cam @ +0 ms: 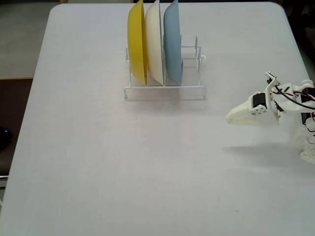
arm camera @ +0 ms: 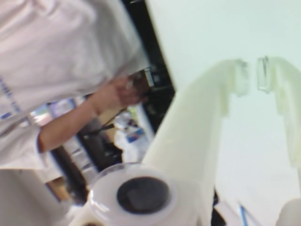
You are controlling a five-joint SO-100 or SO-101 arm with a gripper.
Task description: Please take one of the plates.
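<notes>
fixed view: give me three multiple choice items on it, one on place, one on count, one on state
1. Where does the rack stand on the table?
A. top middle
B. bottom left corner
C. right under the arm

2. How many plates stand in it?
A. two
B. three
C. five

3. What is the gripper doing?
A. clamping a plate's rim
B. lifting the whole rack
C. holding nothing, apart from the rack

Answers:
1 A, since the rack sits near the far edge, midway across.
2 B, since the yellow plate, the cream plate and the light blue plate stand upright side by side.
3 C, since bare table lies between the gripper's tip and the rack.
</notes>
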